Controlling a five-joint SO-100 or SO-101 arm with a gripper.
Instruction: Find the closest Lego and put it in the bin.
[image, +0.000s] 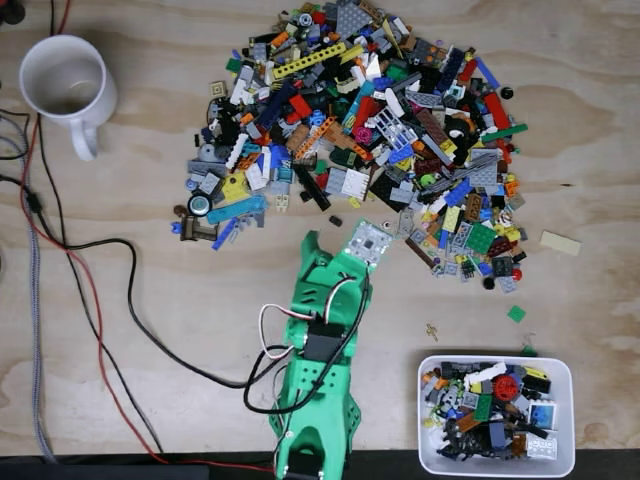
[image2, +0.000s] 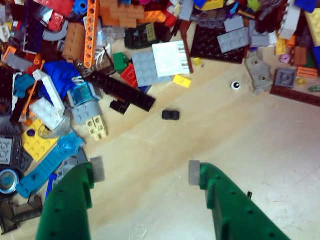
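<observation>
A big pile of mixed Lego pieces (image: 370, 130) covers the upper middle of the wooden table in the fixed view. A small black Lego (image: 335, 220) (image2: 170, 114) lies alone on bare wood just below the pile. My green gripper (image: 338, 245) (image2: 145, 171) points at it from below and is open. Its grey-padded fingertips (image2: 96, 168) stand wide apart with nothing between them. The black piece sits a little ahead of the gap, untouched. The white bin (image: 562, 368), at the bottom right, holds several Lego pieces.
A white mug (image: 62, 80) stands at the top left. Black and red cables (image: 130, 300) run down the left side toward the arm's base. Stray pieces lie right of the arm: a tan plate (image: 560, 243), a green square (image: 516, 313), a tiny piece (image: 431, 330).
</observation>
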